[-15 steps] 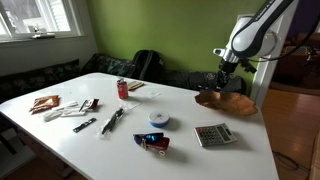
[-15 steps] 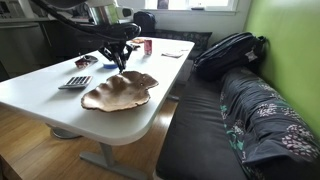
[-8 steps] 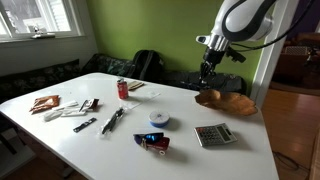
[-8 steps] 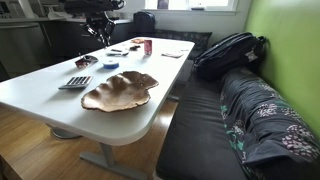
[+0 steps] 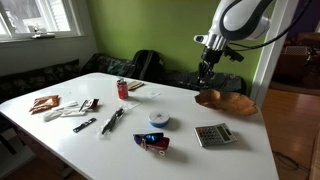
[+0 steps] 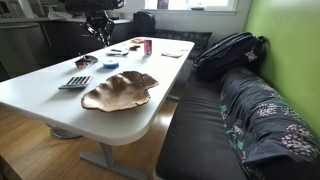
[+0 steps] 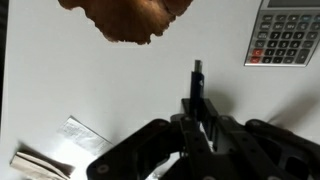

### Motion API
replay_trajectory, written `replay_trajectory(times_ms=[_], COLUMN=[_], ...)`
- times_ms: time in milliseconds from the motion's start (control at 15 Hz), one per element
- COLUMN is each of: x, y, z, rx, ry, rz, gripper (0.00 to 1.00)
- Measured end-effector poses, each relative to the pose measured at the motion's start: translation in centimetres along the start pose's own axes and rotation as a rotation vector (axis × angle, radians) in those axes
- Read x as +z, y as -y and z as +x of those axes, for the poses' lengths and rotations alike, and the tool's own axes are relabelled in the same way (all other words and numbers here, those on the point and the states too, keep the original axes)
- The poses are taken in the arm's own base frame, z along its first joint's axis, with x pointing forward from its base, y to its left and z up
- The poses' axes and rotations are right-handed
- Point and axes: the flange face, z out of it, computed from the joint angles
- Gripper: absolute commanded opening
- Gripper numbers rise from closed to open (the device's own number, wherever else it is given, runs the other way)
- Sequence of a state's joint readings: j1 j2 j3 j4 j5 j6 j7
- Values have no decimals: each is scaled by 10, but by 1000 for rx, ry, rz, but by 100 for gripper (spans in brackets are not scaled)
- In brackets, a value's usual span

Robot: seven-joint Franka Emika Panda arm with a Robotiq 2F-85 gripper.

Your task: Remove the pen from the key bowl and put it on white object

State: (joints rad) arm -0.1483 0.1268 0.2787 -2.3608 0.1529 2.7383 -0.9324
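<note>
My gripper (image 7: pixel 200 128) is shut on a dark pen (image 7: pixel 197 84) that sticks out beyond the fingertips. It hangs high above the white table, as both exterior views show (image 5: pixel 205 68) (image 6: pixel 101 30). The brown wooden key bowl (image 5: pixel 225 101) (image 6: pixel 120 90) lies near the table's end and appears at the top edge of the wrist view (image 7: pixel 125 18). No pen shows in it. The small round white object with a bluish patch (image 5: pixel 159 119) sits mid-table, apart from the gripper.
A grey calculator (image 5: pixel 213 135) (image 7: pixel 288 35) (image 6: pixel 76 82) lies beside the bowl. Flat white packets (image 7: pixel 80 135), a red can (image 5: pixel 123 89), dark pens (image 5: pixel 112 120) and wrappers (image 5: pixel 153 143) lie across the table. A backpack (image 6: pixel 228 52) rests on the bench.
A second ago the gripper was low over the bowl. It has risen and moved away from the bowl with the pen. It is still moving.
</note>
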Motion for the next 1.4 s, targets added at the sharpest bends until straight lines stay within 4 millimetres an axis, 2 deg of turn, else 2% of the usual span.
replay_trajectory(times_ms=[133,333,600,800,933,1133,1400], x=[5,21,58,94,118,151,175], y=[4,13,35,47,48,42,29], z=[20,67,130,168,185,195,200], rx=[32,97,147,161,171,180,197], ry=[7,21,118,167,176,195,242], rz=[-12,-35,-32,-19,-9,6,16], gripper=[3,3,3,3,3,3,3])
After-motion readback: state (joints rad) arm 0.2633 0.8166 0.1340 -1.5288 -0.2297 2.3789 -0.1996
